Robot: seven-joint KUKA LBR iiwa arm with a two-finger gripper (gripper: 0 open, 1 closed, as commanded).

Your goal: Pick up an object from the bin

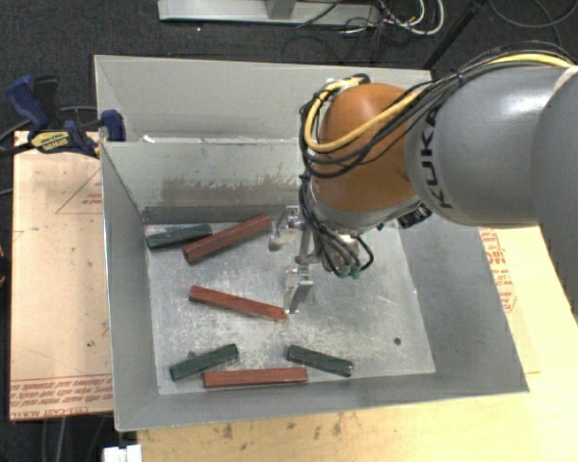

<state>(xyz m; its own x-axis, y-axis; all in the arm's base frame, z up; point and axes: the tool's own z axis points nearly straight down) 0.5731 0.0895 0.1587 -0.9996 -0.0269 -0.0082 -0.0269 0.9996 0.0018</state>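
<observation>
My gripper (291, 263) hangs low over the middle of the bin, open, with nothing between its fingers. Its lower fingertip (295, 299) stands at the right end of a thin red-brown bar (236, 304) that lies slanted on the bin floor. The upper finger (286, 227) is just right of a second red-brown bar (226, 239), which lies tilted near the back wall. I cannot tell whether the lower fingertip touches the thin bar.
A dark green bar (178, 235) lies at the back left. Along the front lie another dark green bar (204, 361), a red-brown bar (255, 377) and a short dark green bar (320, 360). The arm's orange cover and cables hang over the back right.
</observation>
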